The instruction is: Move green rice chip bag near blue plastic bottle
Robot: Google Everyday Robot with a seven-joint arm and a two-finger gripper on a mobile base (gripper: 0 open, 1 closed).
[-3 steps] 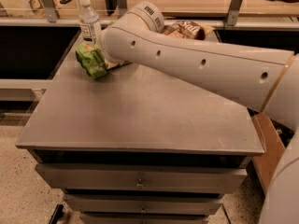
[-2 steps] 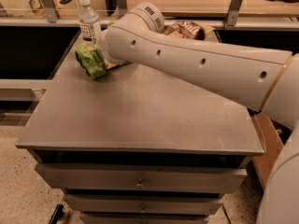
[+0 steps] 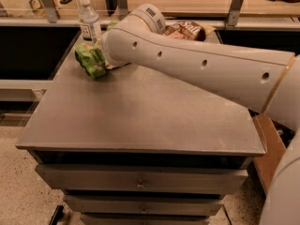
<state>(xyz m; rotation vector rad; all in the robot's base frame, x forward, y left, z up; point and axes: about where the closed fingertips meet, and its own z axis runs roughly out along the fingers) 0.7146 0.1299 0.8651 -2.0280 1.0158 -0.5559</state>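
The green rice chip bag (image 3: 89, 59) lies crumpled on the grey table top (image 3: 140, 111) at its far left. The blue plastic bottle (image 3: 89, 23), with a white cap and a white label, stands upright just behind the bag, at the table's back left corner. My white arm reaches in from the right. My gripper (image 3: 105, 61) is at the bag's right side, mostly hidden behind the arm's wrist. The bag touches the gripper end; it is not held.
A brown chip bag (image 3: 187, 30) lies at the back of the table, behind my arm. A metal rail with posts (image 3: 234, 6) runs along the back. Drawers (image 3: 140, 182) sit under the table top. A brown box (image 3: 269, 149) stands at the right.
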